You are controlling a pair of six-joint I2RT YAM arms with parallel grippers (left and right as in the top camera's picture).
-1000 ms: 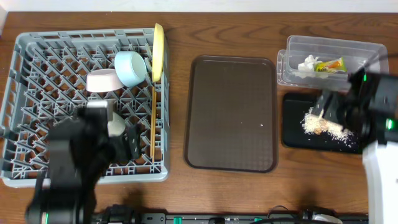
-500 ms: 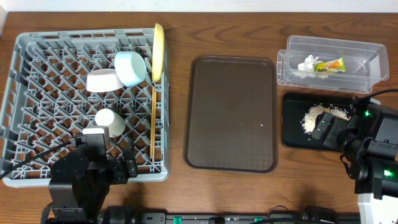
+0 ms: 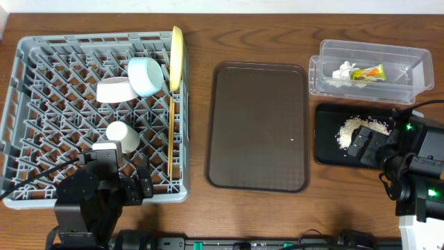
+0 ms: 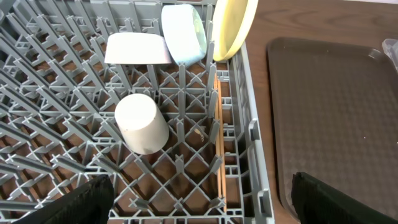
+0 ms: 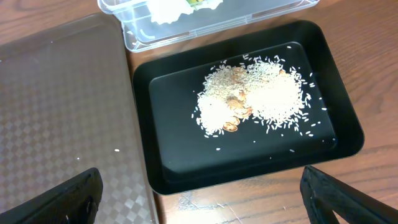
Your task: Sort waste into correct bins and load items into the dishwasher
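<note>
Standing on edge against the right wall of the grey dish rack (image 3: 90,39), the yellow plate (image 3: 177,59) occupied the far right corner. Just beside it, touching it, the light blue bowl (image 3: 146,75) sat tipped on its side among the pegs, and the pale pink bowl (image 3: 114,90) lay against the blue one on its left. Nearer the front of the rack the small white cup (image 3: 122,135) rested tilted in the lattice, apart from the bowls. The two chopsticks (image 3: 171,139) lay lengthwise along the rack's right wall, running from under the plate toward the front.

A dark brown serving tray (image 3: 258,125) sat on the desk (image 3: 198,42) between the rack and the bins. To its right, the clear tub (image 3: 406,69) held the crumpled tissue (image 3: 343,71) and the green-and-yellow wrapper (image 3: 369,72) side by side. Just in front of the tub, the black tray (image 3: 329,149) carried the rice-like crumbs (image 3: 357,132) in a loose heap with stray grains scattered around it.

The left gripper (image 4: 205,202) hung over the front edge of the rack with its fingers (image 4: 81,202) spread wide and nothing between them. The right gripper (image 5: 202,202) hovered at the near edge of the black tray, likewise parted and holding nothing.
</note>
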